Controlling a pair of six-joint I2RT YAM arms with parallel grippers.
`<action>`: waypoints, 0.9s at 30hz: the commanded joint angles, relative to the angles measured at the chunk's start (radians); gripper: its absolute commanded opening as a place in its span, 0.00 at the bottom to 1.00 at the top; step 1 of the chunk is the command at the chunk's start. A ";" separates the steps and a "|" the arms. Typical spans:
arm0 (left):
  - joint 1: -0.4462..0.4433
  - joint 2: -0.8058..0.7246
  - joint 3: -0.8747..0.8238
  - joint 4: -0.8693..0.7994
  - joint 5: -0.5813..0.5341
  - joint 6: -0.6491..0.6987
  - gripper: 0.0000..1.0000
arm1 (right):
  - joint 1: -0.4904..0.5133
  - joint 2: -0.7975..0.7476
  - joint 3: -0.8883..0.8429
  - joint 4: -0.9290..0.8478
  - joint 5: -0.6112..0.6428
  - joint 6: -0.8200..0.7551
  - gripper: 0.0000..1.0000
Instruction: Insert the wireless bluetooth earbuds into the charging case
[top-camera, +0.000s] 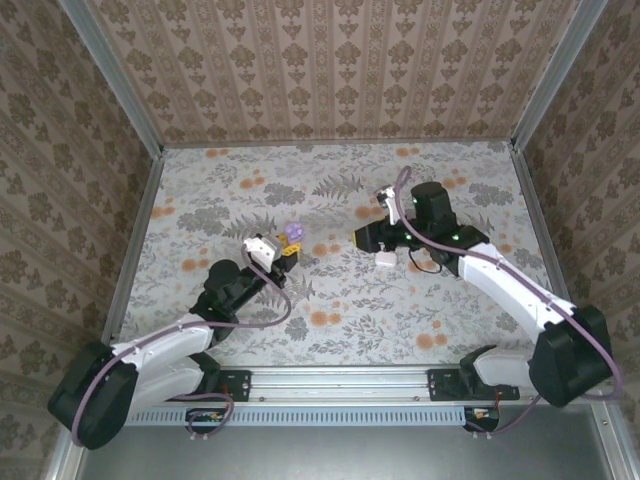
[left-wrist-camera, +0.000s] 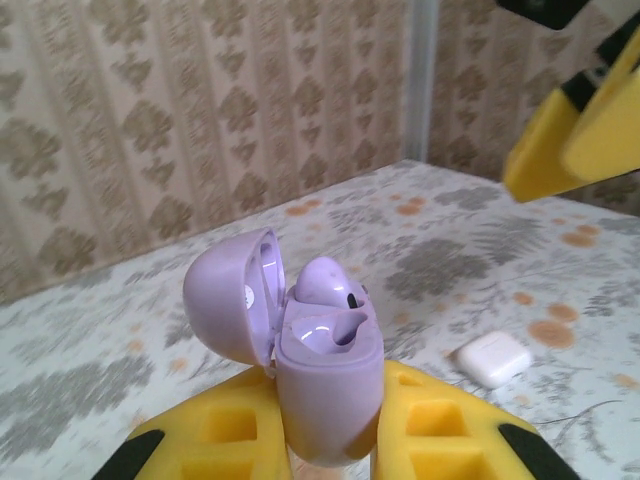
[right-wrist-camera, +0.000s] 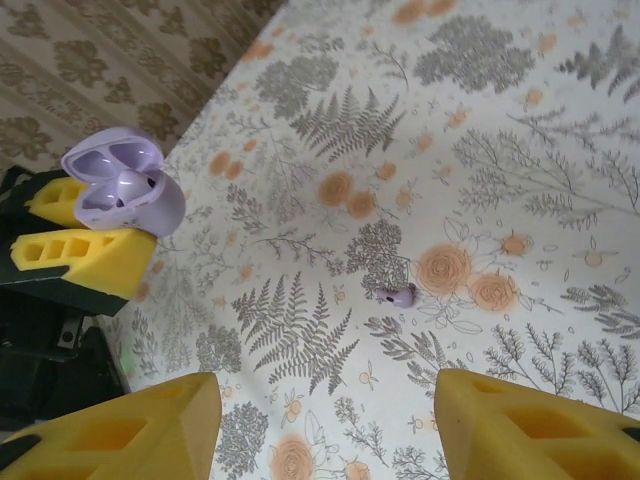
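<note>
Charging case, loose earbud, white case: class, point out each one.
charging case (left-wrist-camera: 330, 395), left wrist view, front of its body.
loose earbud (right-wrist-camera: 400, 294), right wrist view, its middle.
white case (left-wrist-camera: 492, 357), left wrist view, its top face.

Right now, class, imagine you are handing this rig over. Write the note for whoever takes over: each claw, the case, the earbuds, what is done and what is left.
Left claw: shut on the purple charging case, lid open.
Right claw: open, empty, above the table.
Earbuds: the seated earbud appears to sit in the case; the loose earbud lies on the table, in front of the right claw.
Done: apparently one earbud in.
Left: pick up the loose earbud and seat it in the free slot.
</note>
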 joint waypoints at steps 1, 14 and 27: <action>0.037 -0.052 0.002 -0.184 -0.089 -0.086 0.02 | 0.023 0.078 0.100 -0.140 0.066 0.157 0.57; 0.241 -0.093 0.022 -0.425 -0.121 -0.179 0.01 | 0.196 0.401 0.383 -0.377 0.316 0.492 0.57; 0.305 -0.110 -0.006 -0.439 -0.075 -0.197 0.01 | 0.294 0.727 0.674 -0.526 0.306 0.688 0.54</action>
